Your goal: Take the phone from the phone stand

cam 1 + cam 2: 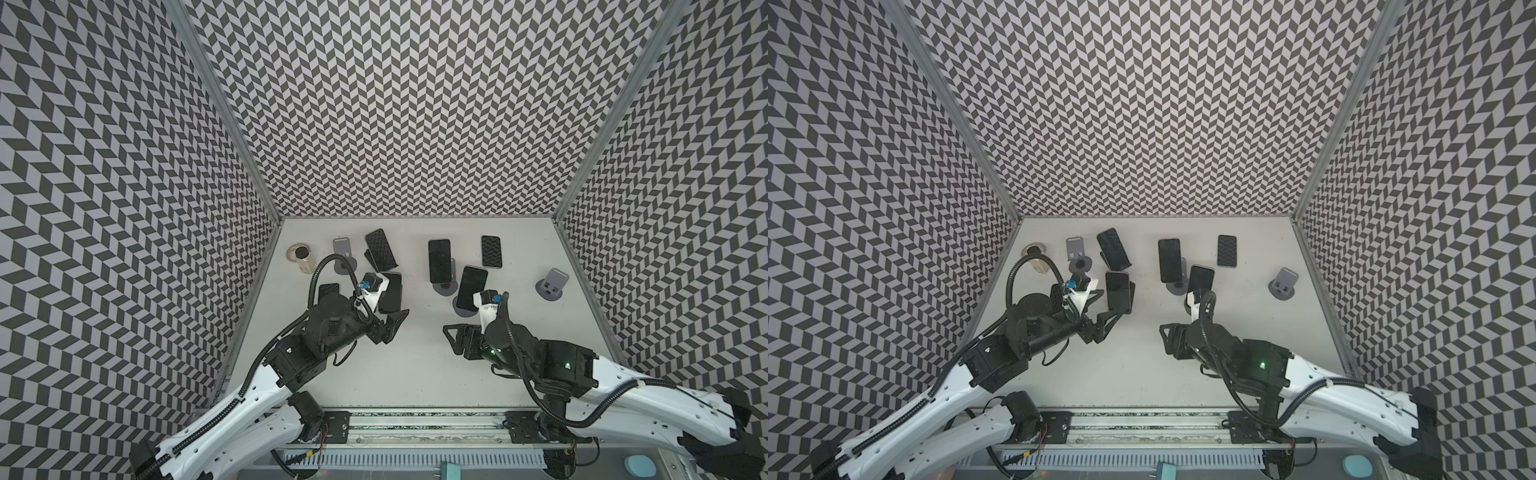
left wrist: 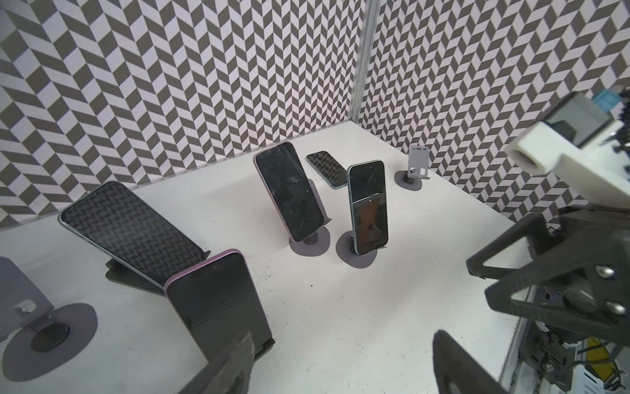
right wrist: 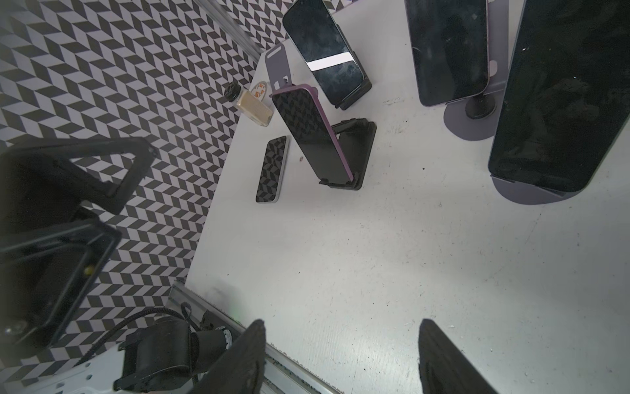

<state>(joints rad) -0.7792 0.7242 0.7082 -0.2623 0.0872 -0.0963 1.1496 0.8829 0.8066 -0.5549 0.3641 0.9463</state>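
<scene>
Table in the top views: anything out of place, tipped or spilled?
A small clear jar with a black cap sits at the far left corner of the white table, beside a round printed disc; neither belongs among the black phones. Nothing looks spilled.

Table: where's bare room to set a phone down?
Largest free patch: the front of the table, bordered by the left gripper, the right gripper and the front rail. Smaller patch at the right, between the flat phone and the empty stand. Crowded at the back left: bottle, grey stand, tilted phone, purple phone.
</scene>
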